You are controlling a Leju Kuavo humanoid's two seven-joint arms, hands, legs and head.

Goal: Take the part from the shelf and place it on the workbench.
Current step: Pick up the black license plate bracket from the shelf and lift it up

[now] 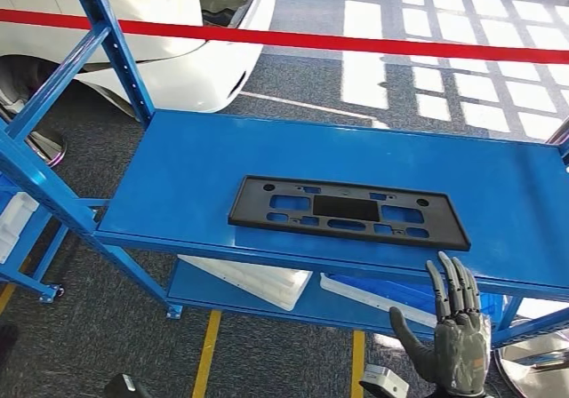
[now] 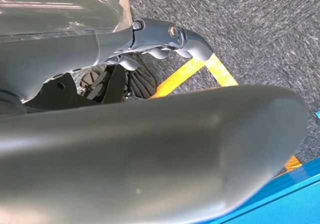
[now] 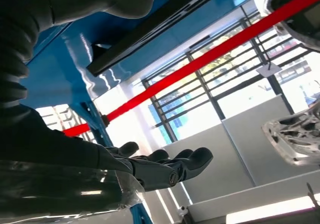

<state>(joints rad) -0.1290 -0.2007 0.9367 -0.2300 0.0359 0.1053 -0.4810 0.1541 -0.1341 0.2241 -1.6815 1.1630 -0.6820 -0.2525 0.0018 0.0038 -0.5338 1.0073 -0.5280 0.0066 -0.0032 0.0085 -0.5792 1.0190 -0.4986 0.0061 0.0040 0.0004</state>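
head: grey carpet floor (image 1: 302, 87), red barrier tape (image 1: 403, 43), white car (image 1: 201, 51) far left; black plastic part (image 1: 348, 211) flat mid blue shelf (image 1: 174, 176); right hand (image 1: 456, 336) near right below shelf edge, fingers straight, apart, empty | left wrist: left hand (image 2: 158, 39) over carpet, yellow floor line (image 2: 181, 76); finger state unclear | right wrist: fingers (image 3: 170, 164) extended, holding nothing, under shelf

The flat black plastic frame part with cut-outs (image 1: 348, 211) lies on the blue metal shelf deck (image 1: 188, 185), about midway along it and close to its near edge. The right hand (image 1: 456, 331) is nearer than that edge, to the right of the part and apart from it. On the lower shelf level, white foam trays (image 1: 258, 281) lie beneath the deck. Far behind the shelf, a red barrier tape (image 1: 376, 43) runs left to right, with the white car (image 1: 195, 60) beyond it at far left.
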